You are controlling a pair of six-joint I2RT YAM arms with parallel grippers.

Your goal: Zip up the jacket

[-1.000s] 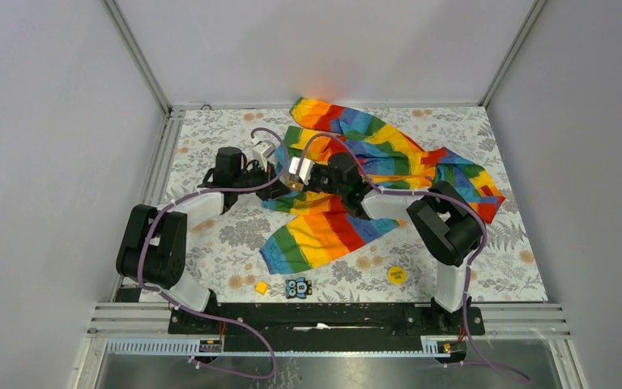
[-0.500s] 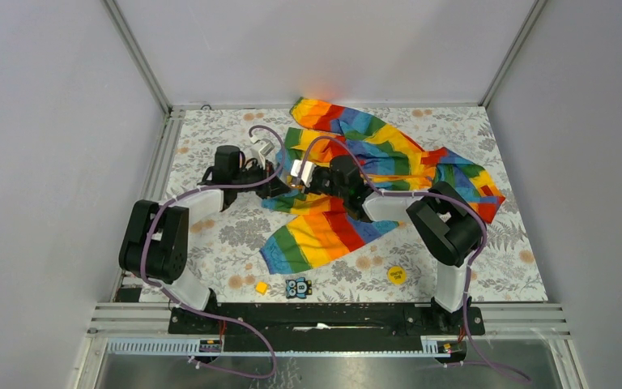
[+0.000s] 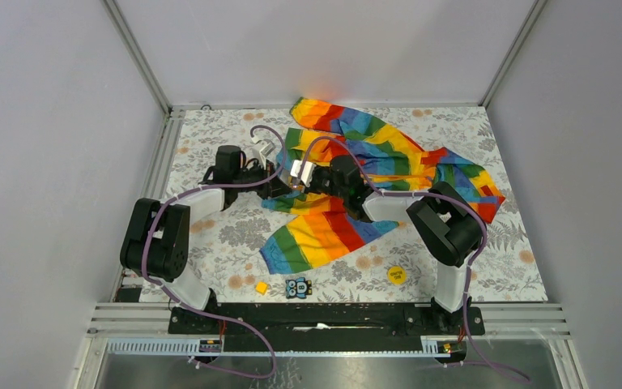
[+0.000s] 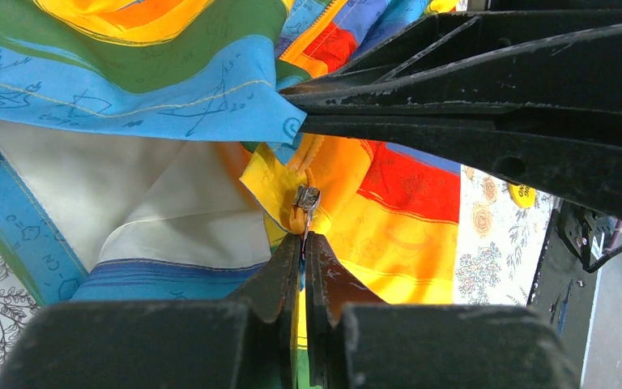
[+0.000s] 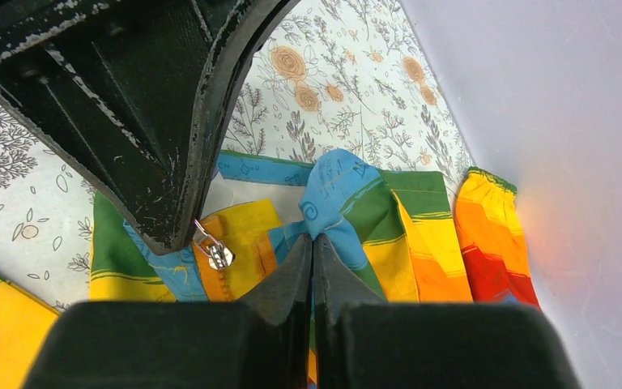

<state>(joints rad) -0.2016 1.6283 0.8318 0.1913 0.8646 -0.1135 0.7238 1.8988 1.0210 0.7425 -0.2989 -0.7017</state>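
Your left gripper (image 4: 304,243) is clamped on the metal pull tab of the zipper slider (image 4: 307,197). Your right gripper (image 5: 313,243) pinches a blue fold of the jacket (image 3: 389,154), which lies crumpled mid-bench (image 3: 210,138). Both holds look thin: pull too hard and cloth may slip free, or bunched fabric may jam the slider.

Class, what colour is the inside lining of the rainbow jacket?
Plain off-white; the lining of the jacket shows best in the left wrist view.
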